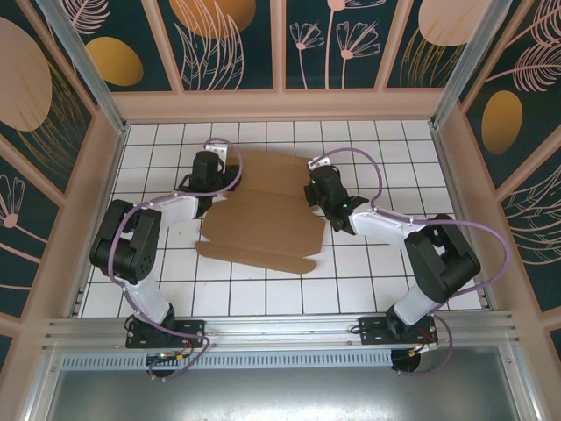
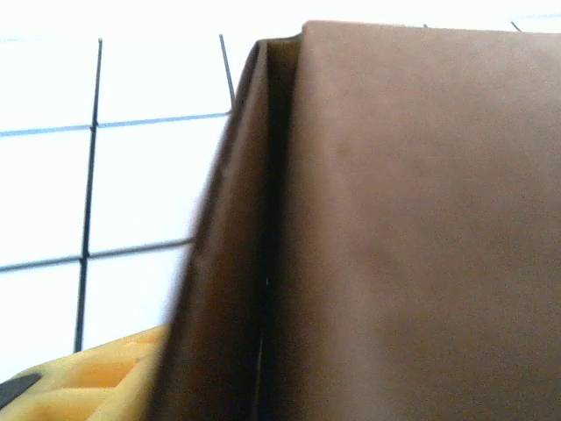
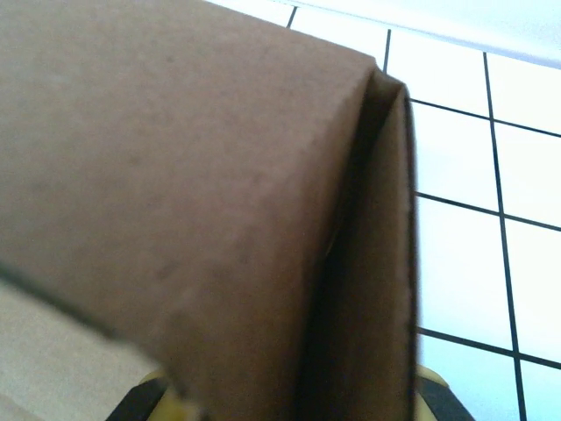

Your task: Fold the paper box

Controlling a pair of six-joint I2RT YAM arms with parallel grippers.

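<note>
In the top external view, the paper box (image 1: 263, 219) was seen lying mostly flat on the white tiled desk (image 1: 368, 289). It was spread between the left fingers (image 1: 213, 168) and the right fingers (image 1: 320, 189), which were set at its far corners, presumably so both side walls could be raised together.

In the left wrist view, a doubled-over cardboard wall was seen standing just beyond a yellow finger pad (image 2: 88, 381). Whether the left fingers were apart or together could not be told.

In the right wrist view, a folded wall was seen running down between the yellow pads. The right fingers were judged clamped on it, likely so the fold could not spring back.
</note>
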